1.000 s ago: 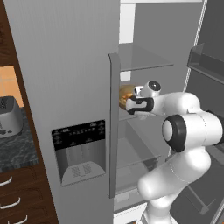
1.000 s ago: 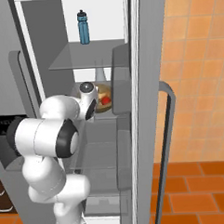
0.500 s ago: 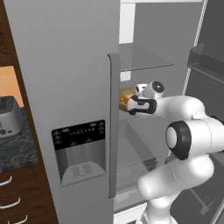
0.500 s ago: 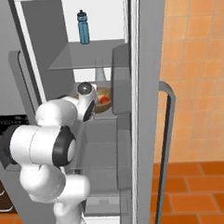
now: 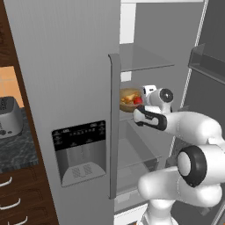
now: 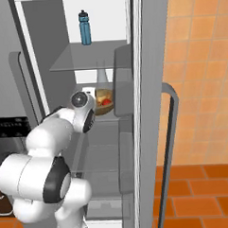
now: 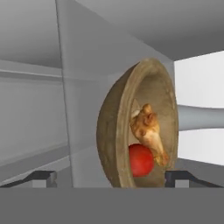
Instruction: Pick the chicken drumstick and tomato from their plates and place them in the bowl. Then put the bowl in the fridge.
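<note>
The gripper is standing wide open with nothing between its fingertips, one tip showing on each side of the bowl and neither touching it. The bowl is sitting on a middle shelf inside the fridge, and everything else is best placed from it. Inside the bowl, the chicken drumstick is lying against the tan inner wall with the tomato touching it on one side. In the right base view the bowl is resting just beyond the robot's wrist, below the shelf that is carrying a blue bottle.

Judging by its look, the bowl is stiff wood, fairly light and not fragile, with a thin rim that suits a pinch across the wall; its smooth finish could slip under a shallow grip. The tomato is round and glossy, so it would likely be rolling if the bowl were tipped. The task is still at an early stage.
</note>
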